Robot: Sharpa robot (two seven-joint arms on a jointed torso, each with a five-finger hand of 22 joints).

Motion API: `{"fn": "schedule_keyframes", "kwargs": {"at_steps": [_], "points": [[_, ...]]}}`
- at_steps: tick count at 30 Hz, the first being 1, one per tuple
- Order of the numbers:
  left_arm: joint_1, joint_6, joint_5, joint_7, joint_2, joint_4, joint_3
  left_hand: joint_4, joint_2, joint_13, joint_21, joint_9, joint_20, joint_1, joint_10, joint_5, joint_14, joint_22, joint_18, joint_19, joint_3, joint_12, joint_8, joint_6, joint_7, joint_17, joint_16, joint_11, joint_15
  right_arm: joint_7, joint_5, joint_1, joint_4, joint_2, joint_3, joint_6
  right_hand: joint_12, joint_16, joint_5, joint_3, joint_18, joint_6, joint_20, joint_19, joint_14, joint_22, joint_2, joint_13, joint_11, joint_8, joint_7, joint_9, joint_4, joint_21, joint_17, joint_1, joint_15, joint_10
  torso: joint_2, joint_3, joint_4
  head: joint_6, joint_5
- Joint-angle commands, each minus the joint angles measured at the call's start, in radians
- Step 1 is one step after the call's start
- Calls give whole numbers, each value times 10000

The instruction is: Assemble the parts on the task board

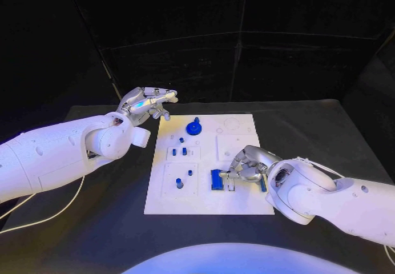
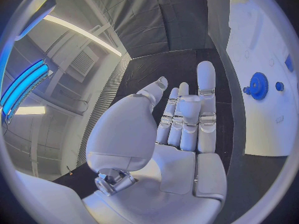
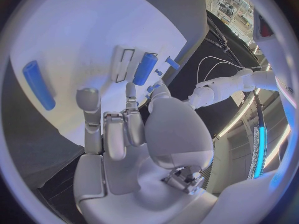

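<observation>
A: Left silver hand (image 1: 149, 103)?
B: Raised above the black table (image 1: 99, 228) just off the far left corner of the white rectangular task board (image 1: 238, 205), fingers loosely spread, nothing in it

A: Right silver hand (image 1: 245, 165)?
B: Over the board's right edge, fingers curled down beside a blue cylindrical part (image 1: 217, 180) near the middle of the board's near half. Contact: cannot tell

A: Other parts?
B: Blue toothed gear (image 1: 193, 127) stands near the board's far edge; small blue pegs (image 1: 178, 182) sit along the left edge

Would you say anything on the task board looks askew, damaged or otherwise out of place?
Nothing stands out. The task board lies flat on the table, the blue gear sits at its far end, and the small blue parts show no visible damage.
</observation>
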Motion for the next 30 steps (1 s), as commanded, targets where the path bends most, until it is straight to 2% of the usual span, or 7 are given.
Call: {"fn": "schedule_keyframes", "kwargs": {"at_steps": [1,5,7,11,18,23,30], "points": [[18,57,26,90,-22,11,6,-5,-14,-16,-34,3,44,62,-26,17,-60,-10,136,23,-34,54,34,-13,-47,10,65,-9,0,735,-54,22,252,-455,7,-544,-90,-68,377,8,-131,-114,40,-68,830,-60,36,709,98,-96,38,9,-75,-92,1513,281,94,41,-12,-9,-13,13,-29],[18,46,26,87,-27,3,6,-9,-11,-16,-34,3,43,73,-26,19,-57,-10,136,26,-32,61,38,-11,-48,14,71,-11,-2,1019,-29,31,460,-1109,7,-475,-246,-127,758,-1,-104,-149,71,-151,801,-203,66,573,125,-159,74,28,-209,-176,1387,647,123,-54,-13,-14,-34,59,-135],[18,47,26,87,-8,-10,6,-9,-11,-16,-34,3,43,73,-26,19,-57,-10,136,26,-32,61,38,-11,-48,14,71,-11,-2,1082,-107,35,506,-1509,7,-313,-273,-144,871,-17,-101,-147,82,-172,794,-218,76,556,133,-182,82,35,-257,-192,1356,772,131,-69,-22,-13,-45,100,-254],[18,54,26,85,22,-26,5,-9,-11,-16,-34,3,43,73,-26,19,-57,-10,136,26,-32,61,38,-11,-48,14,71,-11,-2,998,-533,34,483,-2004,5,17,-286,-150,909,-28,-103,-134,88,-175,792,-207,75,548,134,-192,83,39,-293,-192,1346,853,134,-75,-19,-4,-66,120,-338],[16,76,26,81,38,-41,3,-9,-11,-16,-34,3,43,73,-26,19,-57,-10,136,26,-32,61,38,-11,-48,14,71,-11,-2,713,-1352,24,362,-2212,0,567,-317,-147,944,-48,-109,-26,92,-159,795,-153,105,525,120,-167,61,61,-314,-171,1361,932,127,-85,-15,14,-99,127,-442],[16,95,27,58,26,-32,0,-9,-11,-16,-34,3,43,73,-26,19,-57,-10,136,26,-32,61,38,-11,-48,14,71,-11,-2,472,-1696,18,321,-2281,-2,1000,-334,-142,1093,-68,-116,104,83,-135,800,-90,172,519,86,-149,19,82,-320,-146,1384,1012,104,-79,-7,-14,-38,105,-537],[16,124,27,8,11,-26,-3,-9,-11,-16,-34,3,43,73,-26,19,-57,-10,136,26,-32,61,38,-11,-48,14,71,-11,-2,292,-1926,11,170,-2236,-5,1890,-242,-73,1411,-111,-146,366,30,-34,838,133,273,629,-4,-79,-89,158,-325,-35,1554,1131,35,6,-16,-15,-60,75,-560]]}}
